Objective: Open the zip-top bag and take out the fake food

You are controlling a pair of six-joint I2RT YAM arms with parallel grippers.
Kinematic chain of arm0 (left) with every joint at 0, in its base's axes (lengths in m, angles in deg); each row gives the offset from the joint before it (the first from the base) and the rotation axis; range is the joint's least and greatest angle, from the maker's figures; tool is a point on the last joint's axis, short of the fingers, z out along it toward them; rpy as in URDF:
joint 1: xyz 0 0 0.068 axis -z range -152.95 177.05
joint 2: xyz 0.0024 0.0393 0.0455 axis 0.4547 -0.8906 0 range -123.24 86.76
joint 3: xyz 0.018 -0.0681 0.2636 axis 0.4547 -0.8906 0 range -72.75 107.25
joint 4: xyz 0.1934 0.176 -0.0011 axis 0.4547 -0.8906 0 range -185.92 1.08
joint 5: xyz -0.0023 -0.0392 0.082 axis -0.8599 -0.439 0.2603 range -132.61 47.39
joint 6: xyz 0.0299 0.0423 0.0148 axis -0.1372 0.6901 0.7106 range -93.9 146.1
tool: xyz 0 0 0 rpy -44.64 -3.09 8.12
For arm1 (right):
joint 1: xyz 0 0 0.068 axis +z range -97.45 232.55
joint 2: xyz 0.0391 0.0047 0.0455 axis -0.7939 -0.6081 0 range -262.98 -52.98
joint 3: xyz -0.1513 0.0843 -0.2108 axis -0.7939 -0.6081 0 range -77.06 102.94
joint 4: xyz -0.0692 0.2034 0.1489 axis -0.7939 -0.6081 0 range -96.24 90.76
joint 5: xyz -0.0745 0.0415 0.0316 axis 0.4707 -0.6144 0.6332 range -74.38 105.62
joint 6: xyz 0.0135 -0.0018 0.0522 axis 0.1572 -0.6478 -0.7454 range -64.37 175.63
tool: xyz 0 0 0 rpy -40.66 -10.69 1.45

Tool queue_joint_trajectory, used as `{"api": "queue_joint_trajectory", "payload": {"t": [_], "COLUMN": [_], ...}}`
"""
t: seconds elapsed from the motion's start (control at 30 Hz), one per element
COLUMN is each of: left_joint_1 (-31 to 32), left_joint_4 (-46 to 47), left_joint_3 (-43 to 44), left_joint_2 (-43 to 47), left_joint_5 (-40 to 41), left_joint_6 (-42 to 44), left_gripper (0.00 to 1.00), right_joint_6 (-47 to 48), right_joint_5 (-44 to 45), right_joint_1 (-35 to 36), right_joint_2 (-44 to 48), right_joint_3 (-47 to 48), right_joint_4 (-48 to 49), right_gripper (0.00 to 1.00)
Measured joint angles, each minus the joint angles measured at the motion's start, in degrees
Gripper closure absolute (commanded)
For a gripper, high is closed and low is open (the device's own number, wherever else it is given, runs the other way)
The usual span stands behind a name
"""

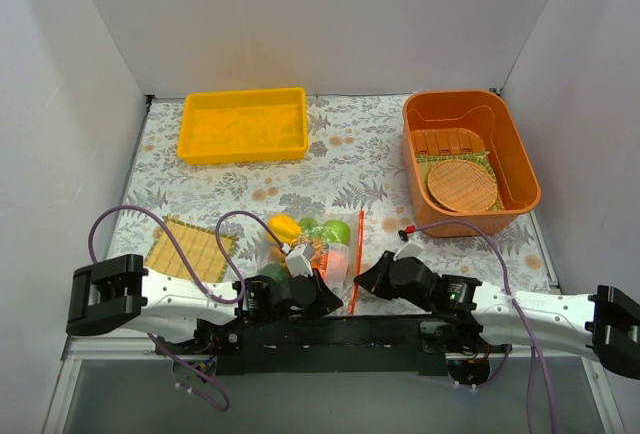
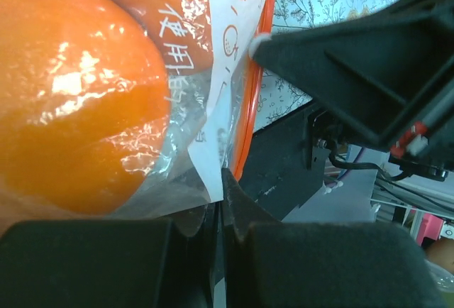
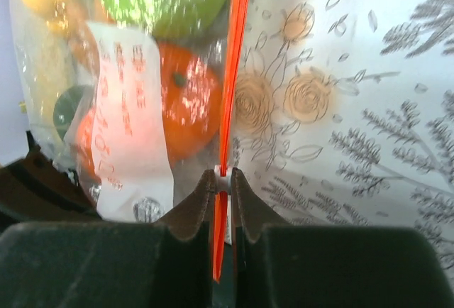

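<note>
At the near table (image 1: 360, 169) edge, left gripper (image 2: 223, 184) pinched the zip-top bag (image 2: 206, 130) wall, right gripper (image 3: 223, 180) clamped its orange zip strip (image 3: 233, 74) (fake food (image 3: 186, 99) inside)

floral table (image 1: 350, 169) | yellow tray (image 1: 243, 126) | orange bin (image 1: 518, 159) | straw mat (image 1: 188, 250) | zip-top bag (image 1: 335, 256)

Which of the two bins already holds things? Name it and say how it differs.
The orange bin at the far right: wooden slats and a round woven disc lie inside it. The yellow bin at the far left shows only its bare floor.
</note>
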Motion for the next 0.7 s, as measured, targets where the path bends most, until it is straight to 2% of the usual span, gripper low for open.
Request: {"api": "queue_joint_trajectory", "payload": {"t": [0.23, 0.7], "left_joint_1": [0.0, 0.0], "left_joint_4": [-3.3, -12.8], "left_joint_3": [0.0, 2.7], "left_joint_2": [3.5, 10.0], "left_joint_5": [-1.0, -2.8], "left_joint_6": [0.0, 0.0], "left_gripper": [1.00, 1.00], "right_joint_6": [8.5, 25.4], "right_joint_5": [-4.8, -11.2], "right_joint_1": [-10.6, -29.3], "right_joint_2": [-5.1, -15.1], "right_joint_3": [4.1, 20.9], "right_joint_4": [0.9, -3.9], "right_gripper": [0.99, 0.99]}}
